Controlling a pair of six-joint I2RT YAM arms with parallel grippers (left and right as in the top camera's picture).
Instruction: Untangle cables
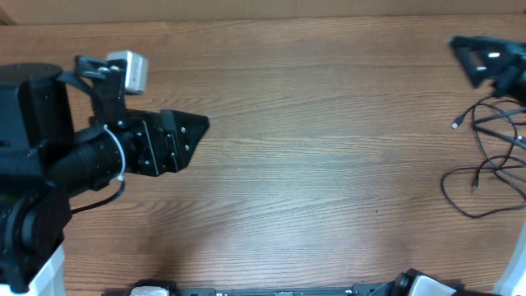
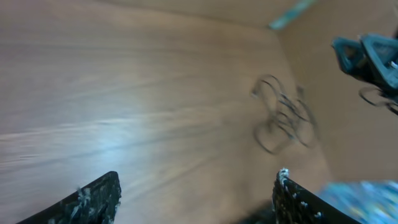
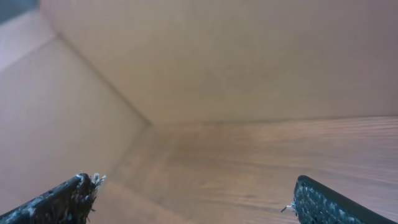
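Left arm: reaches in from the left edge, held high over the tabletop (image 1: 312, 189) and pointing toward the cable side.
Left gripper (image 1: 196, 131): spread wide, nothing in it.
Right arm: moving fast in the far right corner.
Right gripper (image 1: 472, 56): gaping open too, totally empty.
Cables (image 1: 493, 160): loose loopy tangle on the tabletop near the right gripper, well apart from the left one.
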